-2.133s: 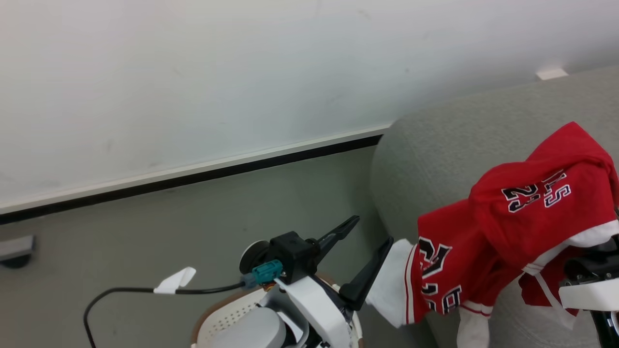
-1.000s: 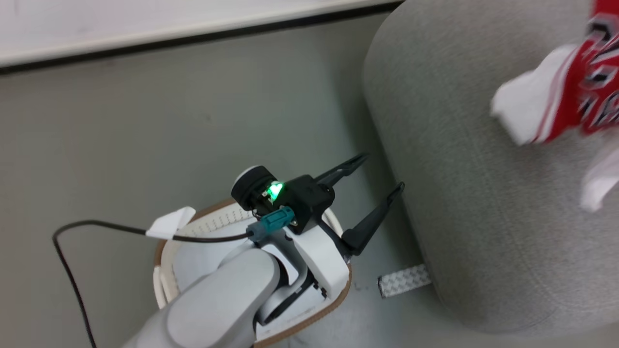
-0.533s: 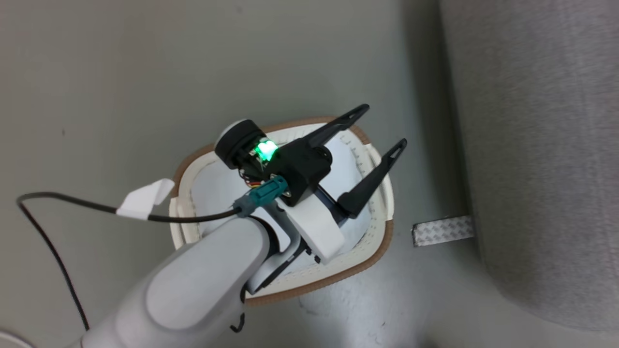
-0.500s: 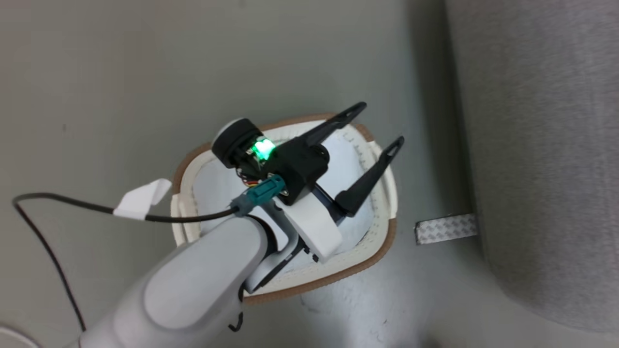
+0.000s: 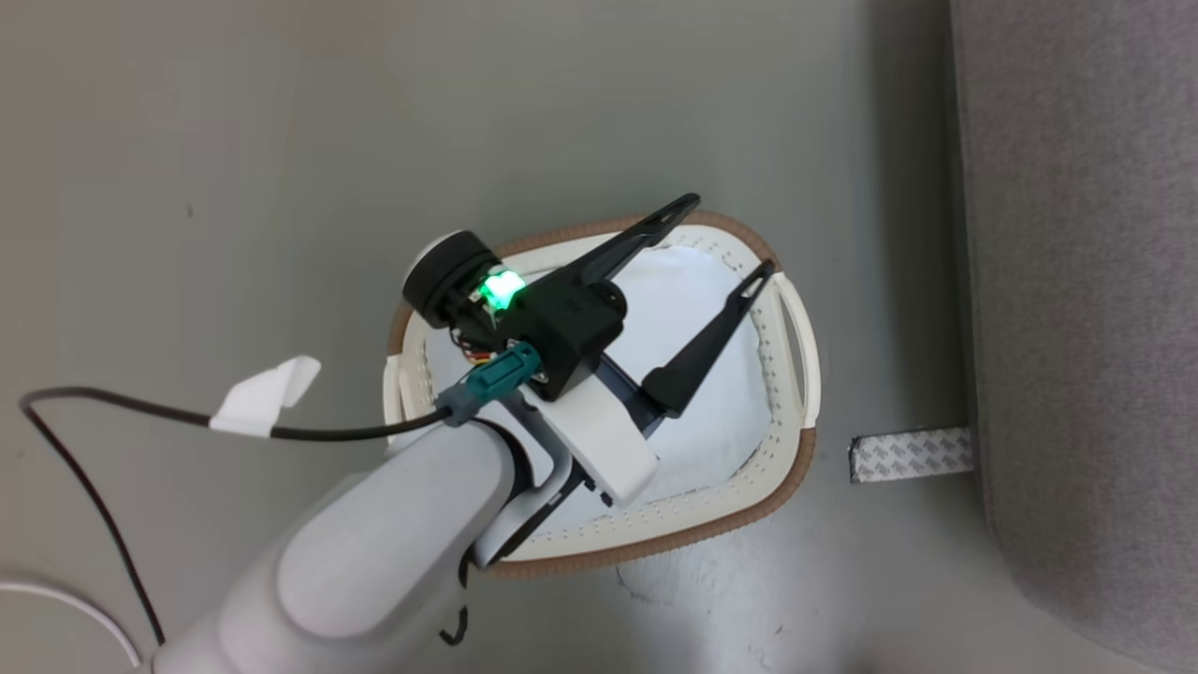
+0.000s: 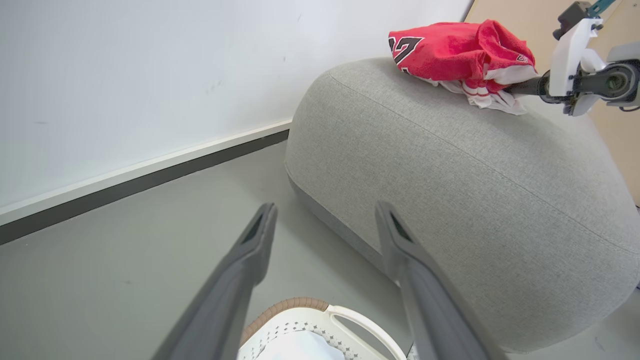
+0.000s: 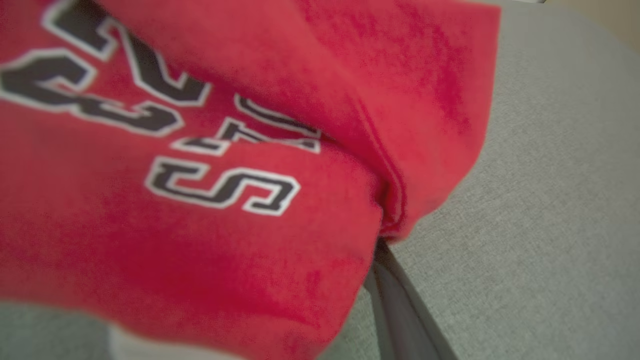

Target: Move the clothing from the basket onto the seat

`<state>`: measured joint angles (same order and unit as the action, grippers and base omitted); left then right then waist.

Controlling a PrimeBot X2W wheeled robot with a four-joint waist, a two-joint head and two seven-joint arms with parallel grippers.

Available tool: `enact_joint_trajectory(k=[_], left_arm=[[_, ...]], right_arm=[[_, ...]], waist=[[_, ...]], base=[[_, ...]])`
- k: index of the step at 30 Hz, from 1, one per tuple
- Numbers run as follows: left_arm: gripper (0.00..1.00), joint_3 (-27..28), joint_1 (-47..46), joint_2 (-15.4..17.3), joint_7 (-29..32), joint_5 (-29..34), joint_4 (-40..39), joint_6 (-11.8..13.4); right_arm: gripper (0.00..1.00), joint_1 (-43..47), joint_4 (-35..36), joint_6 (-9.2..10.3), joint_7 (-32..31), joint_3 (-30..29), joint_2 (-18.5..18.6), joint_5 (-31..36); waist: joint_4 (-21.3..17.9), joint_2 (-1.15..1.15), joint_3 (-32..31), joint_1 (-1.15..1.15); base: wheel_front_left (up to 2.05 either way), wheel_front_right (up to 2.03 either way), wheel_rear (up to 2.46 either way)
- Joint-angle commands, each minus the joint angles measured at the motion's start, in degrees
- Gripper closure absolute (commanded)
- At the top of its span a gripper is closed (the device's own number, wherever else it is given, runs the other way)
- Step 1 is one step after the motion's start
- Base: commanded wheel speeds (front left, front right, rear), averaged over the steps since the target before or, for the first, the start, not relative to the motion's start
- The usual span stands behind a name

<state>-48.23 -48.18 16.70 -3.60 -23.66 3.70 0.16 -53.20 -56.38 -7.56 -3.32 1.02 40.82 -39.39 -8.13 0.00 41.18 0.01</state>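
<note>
**Head view.** The cream-white perforated plastic laundry basket with a brown rim point(image 5: 655, 538) stands on the grey floor point(image 5: 187, 140) directly beneath the left pincer point(image 5: 731, 234). The pincer's two long dark fingers are spread wide with nothing between them. A pale blue-white cloth point(image 5: 688, 295) lies in the basket under those fingers. The large light grey fabric seat point(image 5: 1076, 281) is to the pincer's right, apart from the basket.

**Left wrist view.** Below the wide fingers, the basket's rim appears with the pale cloth inside. Beyond the fingertips rises the rounded seat. On its top, well away from this pincer, lies the crumpled bright red jersey clothing point(image 6: 450, 47) with white striped trim and a dark numeral. The right pincer point(image 6: 522, 89) meets its white-trimmed edge.

**Right wrist view.** The red clothing, with dark white-edged lettering, drapes over the right pincer. One grey finger point(image 7: 400, 310) emerges under a fold, against the seat. The other is covered, so the pincer's opening cannot be told.
</note>
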Motion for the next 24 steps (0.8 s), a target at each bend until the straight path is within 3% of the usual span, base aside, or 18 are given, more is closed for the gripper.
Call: enact_joint_trajectory(k=[1, 5, 12, 18, 24], left_arm=[[0.0, 0.2, 0.7, 0.5, -0.4, -0.6, 0.5, 0.3], [0.0, 0.1, 2.4, 0.6, -1.2, -1.3, 1.8, 0.4], [0.0, 0.3, 7.2, -0.3, -4.7, -4.5, 6.4, 0.8], [0.0, 1.1, 11.5, -1.0, -7.2, -7.1, 9.1, 1.6], [0.0, 3.1, 15.3, -0.6, -8.9, -9.5, 9.4, 3.3]], right_arm=[[0.0, 0.2, -0.8, 0.14, -1.1, 0.8, -0.9, -0.6], [0.0, -0.7, -2.9, 0.14, -7.2, 2.7, -1.3, -1.7], [0.0, 1.5, -2.6, 0.14, -20.5, 6.0, 1.2, -4.5], [0.0, 3.5, 5.3, 0.14, -29.4, 10.1, 5.7, -6.5], [0.0, 3.6, 19.5, 0.13, -31.3, 13.1, 8.8, -9.5]], waist=[[-0.3, 0.0, -1.6, -0.01], [-1.0, 0.0, -5.7, -0.01], [-2.0, 0.0, -17.3, -0.01], [-2.1, 0.0, -27.2, -0.01], [-1.1, 0.0, -34.8, -0.01]], base=[[0.0, 0.0, 0.0], [0.0, 0.0, 0.0], [0.0, 0.0, 0.0], [0.0, 0.0, 0.0], [0.0, 0.0, 0.0]])
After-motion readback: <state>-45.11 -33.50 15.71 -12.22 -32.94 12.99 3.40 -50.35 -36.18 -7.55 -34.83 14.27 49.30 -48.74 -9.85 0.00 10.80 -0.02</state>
